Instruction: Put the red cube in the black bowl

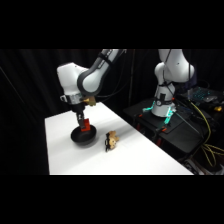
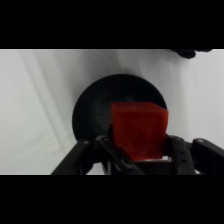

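White table (image 1: 145,155) carries everything; the arm reaches down over its left part, toward the far-left corner. Black bowl (image 1: 83,136) sits there, set in from the left edge. Gripper (image 1: 83,123) hangs just above the bowl, fingers pinched on the red cube (image 1: 86,123), which is off the table and over the bowl's opening. Small tan-and-black figurine (image 1: 111,141) stands just beside the bowl, toward the table's middle (not part of the task).

Progress, as I judge it: pick and carry done, cube over target; release into the bowl is left.

Wrist view confirms alignment: cube (image 2: 138,130) held at the linkage, bowl (image 2: 100,107) directly behind it, mostly centred. Side view alone shows the whole figurine and the height above the bowl.
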{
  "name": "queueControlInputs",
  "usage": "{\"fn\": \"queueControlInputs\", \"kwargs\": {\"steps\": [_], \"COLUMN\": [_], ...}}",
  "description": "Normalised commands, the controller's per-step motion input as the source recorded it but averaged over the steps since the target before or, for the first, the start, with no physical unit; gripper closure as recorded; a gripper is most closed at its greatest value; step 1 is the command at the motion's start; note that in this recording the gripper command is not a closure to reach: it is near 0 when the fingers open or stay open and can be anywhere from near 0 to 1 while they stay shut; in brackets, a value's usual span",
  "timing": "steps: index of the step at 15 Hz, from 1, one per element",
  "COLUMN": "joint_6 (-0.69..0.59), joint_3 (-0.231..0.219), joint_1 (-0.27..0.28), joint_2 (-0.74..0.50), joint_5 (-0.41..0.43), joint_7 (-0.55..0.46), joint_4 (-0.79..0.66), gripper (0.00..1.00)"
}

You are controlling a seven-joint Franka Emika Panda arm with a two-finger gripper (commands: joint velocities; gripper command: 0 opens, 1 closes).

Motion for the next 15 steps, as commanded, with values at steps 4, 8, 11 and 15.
{"fn": "queueControlInputs", "kwargs": {"steps": [4,8,11,15], "joint_6": [0.08,0.06,0.00,-0.10], "joint_3": [0.084,0.076,0.065,0.041], "joint_1": [-0.124,-0.070,-0.028,0.018], "joint_2": [0.07,-0.04,-0.09,-0.29], "joint_5": [0.151,0.126,0.117,0.122], "joint_7": [-0.22,-0.17,-0.10,0.01], "joint_4": [0.13,0.04,0.03,-0.03], "gripper": [1.00,0.00,0.00,0.00]}}
